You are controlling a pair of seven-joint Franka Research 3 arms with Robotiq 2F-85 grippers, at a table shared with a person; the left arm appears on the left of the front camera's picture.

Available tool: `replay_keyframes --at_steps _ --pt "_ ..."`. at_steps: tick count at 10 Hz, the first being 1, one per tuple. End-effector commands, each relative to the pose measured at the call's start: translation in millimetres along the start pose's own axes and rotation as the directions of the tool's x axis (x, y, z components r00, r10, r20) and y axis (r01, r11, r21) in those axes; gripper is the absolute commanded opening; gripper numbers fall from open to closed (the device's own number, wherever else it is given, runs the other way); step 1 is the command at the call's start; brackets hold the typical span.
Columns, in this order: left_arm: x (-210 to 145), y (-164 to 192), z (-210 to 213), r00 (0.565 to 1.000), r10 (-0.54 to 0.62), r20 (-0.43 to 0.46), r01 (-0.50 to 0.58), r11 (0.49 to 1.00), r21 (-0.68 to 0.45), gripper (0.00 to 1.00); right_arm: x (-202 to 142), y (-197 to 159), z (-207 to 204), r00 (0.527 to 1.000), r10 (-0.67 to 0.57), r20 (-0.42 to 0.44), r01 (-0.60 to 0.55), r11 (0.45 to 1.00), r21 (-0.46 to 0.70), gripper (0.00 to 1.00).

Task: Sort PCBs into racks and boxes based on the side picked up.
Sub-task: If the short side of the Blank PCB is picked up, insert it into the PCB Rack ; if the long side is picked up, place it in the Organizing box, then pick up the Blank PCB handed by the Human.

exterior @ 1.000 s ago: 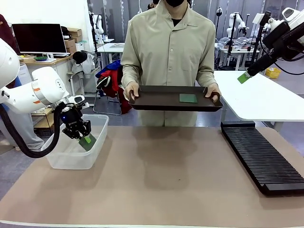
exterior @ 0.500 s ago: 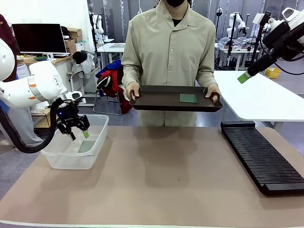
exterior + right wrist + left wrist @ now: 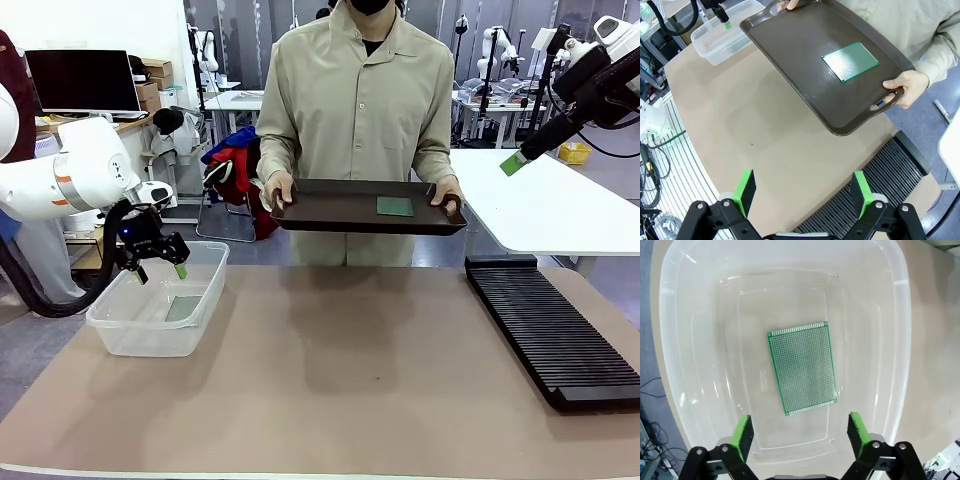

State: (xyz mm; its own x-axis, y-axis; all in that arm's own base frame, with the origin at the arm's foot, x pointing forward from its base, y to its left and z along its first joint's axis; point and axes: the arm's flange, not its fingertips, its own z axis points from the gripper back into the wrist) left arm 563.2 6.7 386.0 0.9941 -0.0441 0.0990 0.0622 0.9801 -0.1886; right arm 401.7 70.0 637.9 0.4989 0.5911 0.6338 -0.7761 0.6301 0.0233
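Observation:
One green PCB (image 3: pixel 801 367) lies flat on the bottom of the clear box (image 3: pixel 120 335), also visible from the front as the PCB (image 3: pixel 183 307). My left gripper (image 3: pixel 155 262) hovers open just above the box with nothing between its fingers (image 3: pixel 742 436). A second PCB (image 3: pixel 395 206) rests on the dark brown tray (image 3: pixel 330 215) that the person holds with both hands; in the right wrist view that PCB (image 3: pixel 850 61) lies near the tray's right handle. My right gripper (image 3: pixel 802 192) is open and raised high at the right (image 3: pixel 515 162), above the table and the black rack (image 3: pixel 550 330).
The person stands at the far side, with a hand (image 3: pixel 902 89) on the tray (image 3: pixel 790 55). The rack (image 3: pixel 885 172) runs along the table's right edge. A white side table (image 3: pixel 560 205) stands behind the rack.
My left gripper let go of the PCB inside the box and rose above the rim; the board now lies flat on the box bottom. The right arm and the tray stayed put.

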Motion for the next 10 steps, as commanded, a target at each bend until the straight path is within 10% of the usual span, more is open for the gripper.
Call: replay_keyframes --at_steps 1,6,10 --pt "1.6 2.9 -3.6 1.0 -0.015 -0.02 0.015 1.0 -0.002 1.0 -0.5 0.5 -0.5 1.0 0.0 0.007 0.0 1.0 0.014 1.0" --pt "0.1 0.9 -5.1 1.0 -0.002 -0.01 0.002 1.0 -0.001 1.0 -0.5 0.5 -0.5 1.0 0.0 0.007 0.0 1.0 0.014 1.0" --pt "-24.4 -23.9 58.4 0.964 -0.262 0.053 0.263 0.965 -0.019 1.0 -0.5 0.5 -0.5 1.0 0.0 0.007 0.0 1.0 0.014 1.0"
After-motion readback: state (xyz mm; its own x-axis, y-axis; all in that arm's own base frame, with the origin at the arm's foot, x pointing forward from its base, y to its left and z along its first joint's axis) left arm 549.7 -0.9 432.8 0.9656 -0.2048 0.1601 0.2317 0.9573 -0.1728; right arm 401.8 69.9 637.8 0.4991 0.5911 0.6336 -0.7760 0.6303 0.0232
